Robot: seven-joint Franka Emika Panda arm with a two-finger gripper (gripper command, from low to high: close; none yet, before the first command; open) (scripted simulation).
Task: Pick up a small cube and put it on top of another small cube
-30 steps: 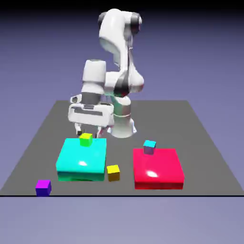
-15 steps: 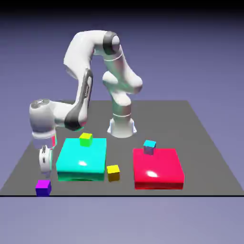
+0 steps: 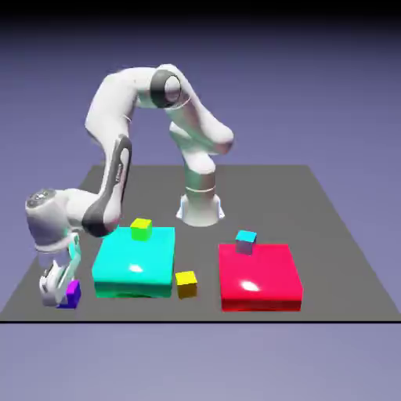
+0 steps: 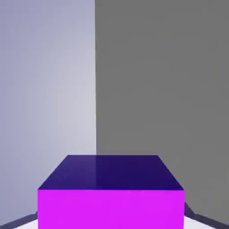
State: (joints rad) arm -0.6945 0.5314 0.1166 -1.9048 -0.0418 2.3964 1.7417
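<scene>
The small purple cube (image 3: 73, 292) is held just above the table near the front corner at the exterior view's left. My gripper (image 3: 61, 292) has come down around it and is closed on it, with a finger on each side. In the hand view the purple cube (image 4: 111, 192) fills the bottom middle, and grey fingertips (image 4: 18, 222) show at both lower corners beside it. The lime yellow-green cube (image 3: 141, 229) sits on the back edge of the big cyan block (image 3: 133, 266), apart from my gripper.
A deeper yellow cube (image 3: 186, 283) lies just right of the cyan block in the exterior view. A light-blue cube (image 3: 246, 241) sits on the big red block (image 3: 259, 278). The table's edge (image 4: 95, 89) runs close beside the purple cube.
My arm swung from over the cyan block to the exterior view's left, then dropped until the fingers stood on either side of the purple cube. Only the purple cube has moved, up a little.
</scene>
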